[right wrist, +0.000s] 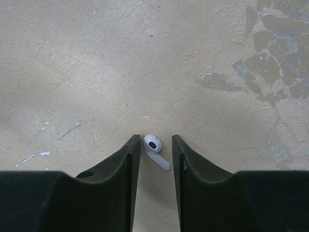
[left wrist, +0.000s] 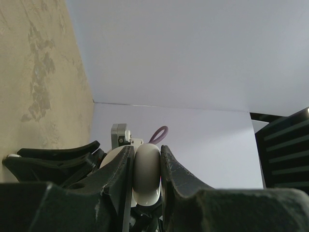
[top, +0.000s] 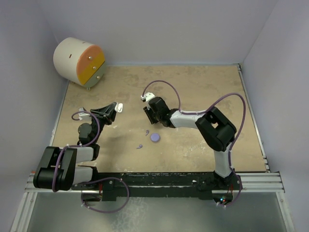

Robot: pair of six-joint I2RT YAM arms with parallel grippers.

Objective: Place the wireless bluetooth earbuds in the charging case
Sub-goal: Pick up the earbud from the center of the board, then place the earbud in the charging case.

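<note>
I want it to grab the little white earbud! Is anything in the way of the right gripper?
No, nothing visible is. The white earbud lies on the table, right between the fingers of the right gripper, which stand apart on either side of it.

One white case [left wrist: 146, 169], one lilac case [top: 155, 137], three earbuds [right wrist: 153, 145]

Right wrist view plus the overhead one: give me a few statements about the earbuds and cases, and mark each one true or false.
1. A white earbud lies between the fingers of the right gripper. True.
2. The left gripper is empty. False: it is shut on a white case.
3. A purple case sits on the table. True.
4. The white earbud is held up off the table. False: it rests on the surface, with the jaws open around it.
</note>
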